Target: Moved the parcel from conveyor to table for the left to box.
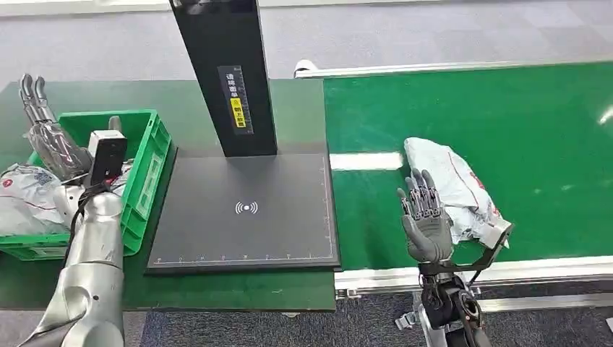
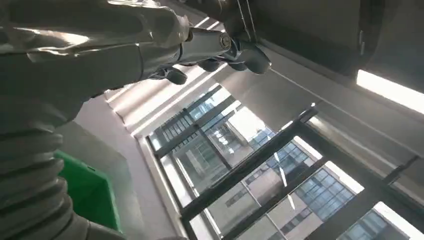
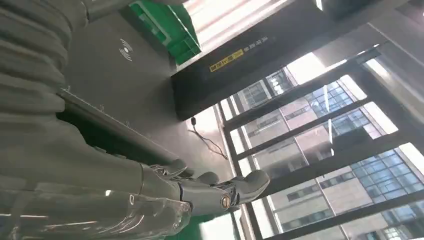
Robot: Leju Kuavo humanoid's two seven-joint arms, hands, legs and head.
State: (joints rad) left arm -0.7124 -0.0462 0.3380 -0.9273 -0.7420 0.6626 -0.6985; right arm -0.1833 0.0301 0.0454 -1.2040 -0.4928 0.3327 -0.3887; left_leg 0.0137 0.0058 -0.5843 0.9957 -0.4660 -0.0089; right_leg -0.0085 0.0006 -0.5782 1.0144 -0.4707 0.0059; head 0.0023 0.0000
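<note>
- The parcel (image 1: 454, 186) lies on the green conveyor (image 1: 520, 137), to the right of the black scanning pad (image 1: 246, 217) that sits on the counter (image 1: 217, 293).
- It is a white plastic mailer bag, crumpled and slack, with red print near one end. It looks light and soft, likely to sag and fold when lifted, and the film is probably slick.
- The right hand (image 1: 425, 217) stands upright just beside the parcel's near-left edge, palm facing it, fingers apart and grasping nothing. I cannot tell whether it touches the bag.
- A good hold would be across the bulkier middle of the bag, where the contents give the fingers something to close on; a loose corner would probably slip or stretch.
- The left hand (image 1: 45, 134) is raised over the green crate (image 1: 148, 166) at the counter's left end, fingers extended and released. Other white bagged parcels (image 1: 25, 199) already lie in that crate.
- The black post (image 1: 228, 72) rises behind the pad, so a low sideways carry onto the pad seems safest.
</note>
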